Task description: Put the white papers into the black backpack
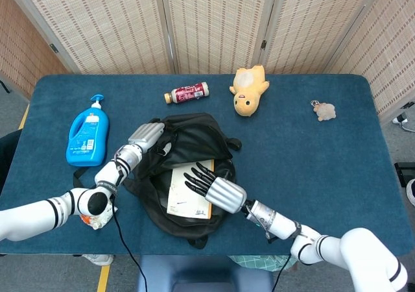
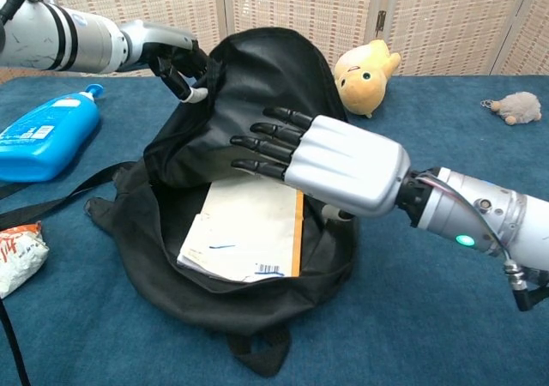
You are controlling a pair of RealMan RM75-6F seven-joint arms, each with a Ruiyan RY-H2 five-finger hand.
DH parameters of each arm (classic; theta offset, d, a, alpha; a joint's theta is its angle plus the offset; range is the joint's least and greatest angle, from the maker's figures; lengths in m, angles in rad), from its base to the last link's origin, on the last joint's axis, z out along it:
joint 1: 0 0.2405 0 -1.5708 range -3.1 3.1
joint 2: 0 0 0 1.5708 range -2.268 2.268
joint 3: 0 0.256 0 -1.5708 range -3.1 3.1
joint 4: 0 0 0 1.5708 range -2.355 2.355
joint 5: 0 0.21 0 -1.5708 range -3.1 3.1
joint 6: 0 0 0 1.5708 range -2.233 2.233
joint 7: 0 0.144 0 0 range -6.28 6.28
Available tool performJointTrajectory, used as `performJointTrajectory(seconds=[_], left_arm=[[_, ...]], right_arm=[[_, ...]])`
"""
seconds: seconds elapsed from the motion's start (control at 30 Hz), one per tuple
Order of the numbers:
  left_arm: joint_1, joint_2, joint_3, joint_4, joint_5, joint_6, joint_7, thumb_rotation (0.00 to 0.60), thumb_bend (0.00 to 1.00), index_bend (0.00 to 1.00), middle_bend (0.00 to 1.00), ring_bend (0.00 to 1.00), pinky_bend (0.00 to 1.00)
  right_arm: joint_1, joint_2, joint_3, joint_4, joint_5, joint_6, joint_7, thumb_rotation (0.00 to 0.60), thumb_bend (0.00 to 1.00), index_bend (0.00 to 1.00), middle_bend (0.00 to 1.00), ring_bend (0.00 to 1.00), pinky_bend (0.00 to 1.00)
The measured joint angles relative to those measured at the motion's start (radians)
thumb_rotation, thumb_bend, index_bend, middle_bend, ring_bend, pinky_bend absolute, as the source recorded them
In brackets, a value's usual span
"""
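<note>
The counter (image 1: pixel 311 175) is showing deep blue. The backpack (image 2: pixel 257 86) is looking black, and the papers (image 2: pixel 249 232) inside it are showing white with an orange edge. The right hand (image 2: pixel 330 159) is gleaming silver with black fingers (image 2: pixel 262 146). The detergent bottle (image 1: pixel 87 136) is showing bright blue, the plush toy (image 1: pixel 248 89) yellow, and the small bottle (image 1: pixel 187 93) red-labelled.
</note>
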Motion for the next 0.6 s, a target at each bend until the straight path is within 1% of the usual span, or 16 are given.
performJointTrajectory(seconds=[0.1, 0.17, 0.2, 0.3, 0.33, 0.4, 0.47, 0.6], left_arm=[[0.001, 0.003, 0.004, -0.01, 0.006, 0.001, 0.004, 0.6, 0.6, 0.52, 0.26, 0.17, 0.04], [0.002, 0.009, 0.007, -0.022, 0.013, 0.001, 0.007, 0.6, 0.59, 0.5, 0.24, 0.15, 0.03], [0.003, 0.015, 0.01, -0.032, 0.02, -0.001, 0.01, 0.6, 0.56, 0.47, 0.23, 0.14, 0.02], [0.006, 0.04, 0.021, -0.067, 0.04, -0.011, 0.018, 0.6, 0.42, 0.32, 0.18, 0.1, 0.0], [0.008, 0.049, 0.024, -0.079, 0.045, -0.014, 0.019, 0.6, 0.38, 0.27, 0.16, 0.09, 0.0], [0.011, 0.071, 0.03, -0.11, 0.059, -0.022, 0.021, 0.6, 0.34, 0.2, 0.13, 0.07, 0.0], [0.016, 0.09, 0.033, -0.139, 0.074, -0.024, 0.021, 0.6, 0.33, 0.16, 0.12, 0.06, 0.0], [0.042, 0.133, 0.035, -0.208, 0.127, -0.003, 0.013, 0.6, 0.31, 0.14, 0.11, 0.06, 0.0]], right_arm=[[-0.022, 0.071, -0.013, -0.073, -0.009, 0.015, -0.022, 0.6, 0.04, 0.0, 0.0, 0.05, 0.0], [-0.04, 0.118, -0.023, -0.117, -0.017, 0.033, -0.03, 0.6, 0.04, 0.0, 0.0, 0.05, 0.0], [-0.053, 0.152, -0.032, -0.144, -0.024, 0.049, -0.033, 0.6, 0.04, 0.0, 0.0, 0.04, 0.0], [-0.092, 0.239, -0.054, -0.208, -0.046, 0.106, -0.032, 0.6, 0.04, 0.0, 0.01, 0.04, 0.0], [-0.104, 0.265, -0.06, -0.224, -0.053, 0.127, -0.029, 0.6, 0.04, 0.0, 0.01, 0.04, 0.0], [-0.136, 0.321, -0.071, -0.258, -0.067, 0.181, -0.016, 0.6, 0.04, 0.0, 0.02, 0.05, 0.0], [-0.165, 0.363, -0.077, -0.283, -0.078, 0.227, 0.0, 0.6, 0.04, 0.0, 0.02, 0.05, 0.0], [-0.226, 0.435, -0.081, -0.327, -0.105, 0.314, 0.029, 0.6, 0.04, 0.0, 0.02, 0.05, 0.0]])
